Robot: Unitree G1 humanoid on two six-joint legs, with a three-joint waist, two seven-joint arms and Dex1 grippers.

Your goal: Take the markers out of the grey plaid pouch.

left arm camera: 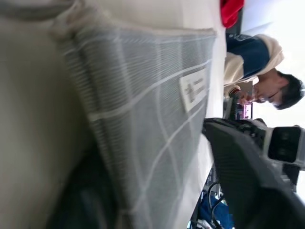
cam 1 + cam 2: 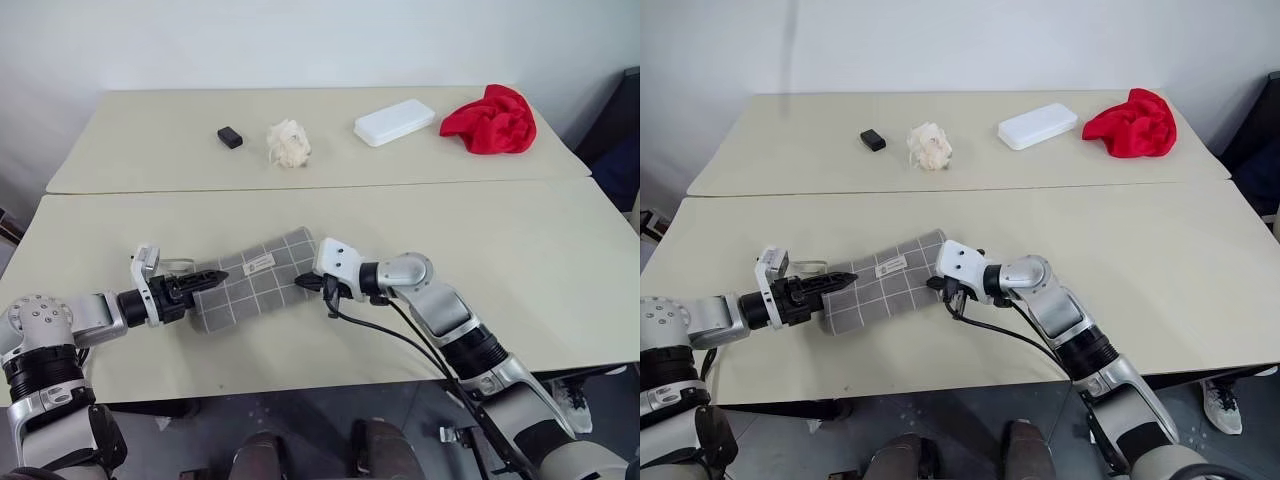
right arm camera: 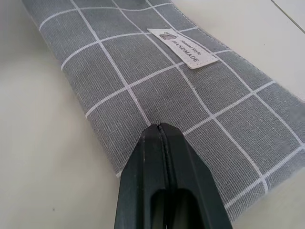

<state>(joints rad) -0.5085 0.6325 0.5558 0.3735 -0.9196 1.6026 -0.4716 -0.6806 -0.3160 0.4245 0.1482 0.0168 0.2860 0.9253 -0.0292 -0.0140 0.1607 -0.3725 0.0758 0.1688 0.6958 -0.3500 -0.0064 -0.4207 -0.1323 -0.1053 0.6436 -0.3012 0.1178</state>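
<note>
Grey plaid pouch (image 2: 255, 281) lies slantwise on the near worktop (image 2: 520, 260), its white label (image 3: 182, 47) facing up, between the two grippers. At its left end the left gripper (image 2: 205, 279) has its black jaws set about the fabric's edge, though whether they are clamped on it cannot be told; at the right end the right gripper (image 3: 162, 131) presses on top of the cloth with its jaws pressed tight together. Across the far worktop, from left to right, sit a small black block (image 2: 230, 137), a cream crumpled wad (image 2: 289, 144), a white rectangular case (image 2: 394, 122) and a red cloth (image 2: 492, 121).
</note>
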